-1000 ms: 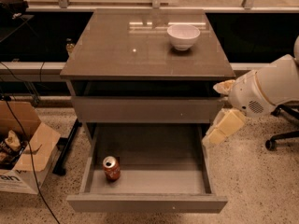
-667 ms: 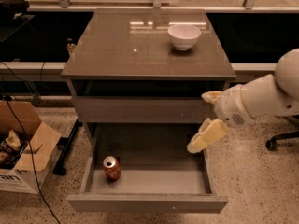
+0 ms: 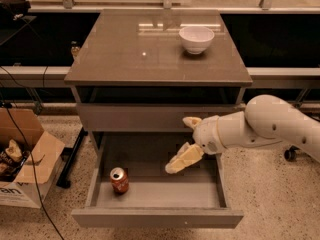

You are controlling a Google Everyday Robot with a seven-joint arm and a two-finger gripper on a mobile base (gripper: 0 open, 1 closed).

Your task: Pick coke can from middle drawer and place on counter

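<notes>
Robot lab: terrazzo floor, loose cables, jaws over middle drawer.

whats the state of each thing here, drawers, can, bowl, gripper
middle drawer: pulled open
upper drawer: shut
coke can: upright in middle drawer, front left, not held
white bowl: upright on counter
gripper: open, empty, over the drawer's right side
cardboard box: flaps open

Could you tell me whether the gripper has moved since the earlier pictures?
Yes. The gripper has moved left, from beyond the right wall of the drawer to above its floor, nearer the can.
</notes>
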